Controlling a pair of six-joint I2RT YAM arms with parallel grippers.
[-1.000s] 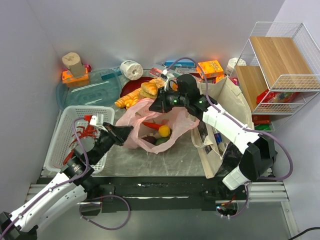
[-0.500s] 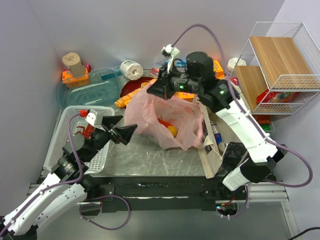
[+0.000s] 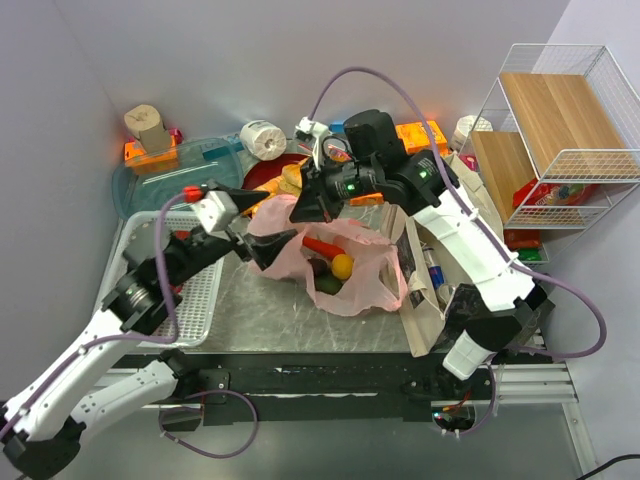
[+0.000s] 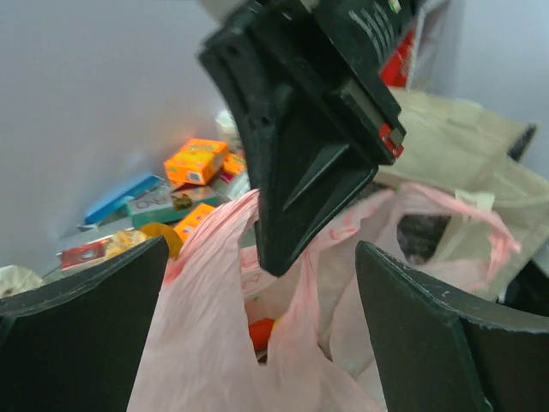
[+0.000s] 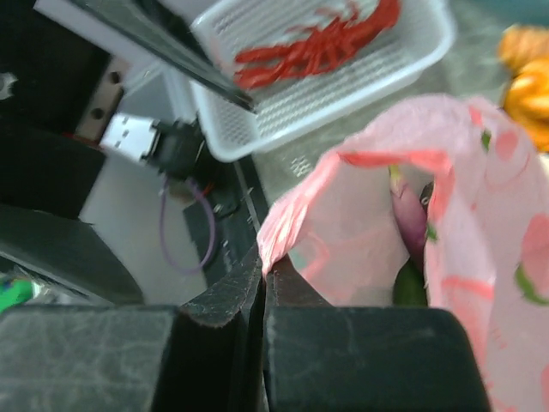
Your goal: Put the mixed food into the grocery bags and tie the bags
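Note:
The pink grocery bag sits mid-table, mouth open. Inside lie a red pepper, a yellow lemon, a purple eggplant and a green cucumber. My right gripper is shut on the bag's left handle, pinching the pink film and holding it up. My left gripper is wide open just left of it. In the left wrist view its fingers stand either side of the pink film and the right gripper's fingertips, not gripping. The beige canvas tote stands open on the right.
A white basket with a red lobster lies on the left, under my left arm. Breads, a blue lid and boxes line the back. A wire shelf stands at the right.
My left gripper let go of the bag's left edge, opened, then rose and swung right to the handle. My right gripper lifted the bag, then lowered it and shifted left, still shut.

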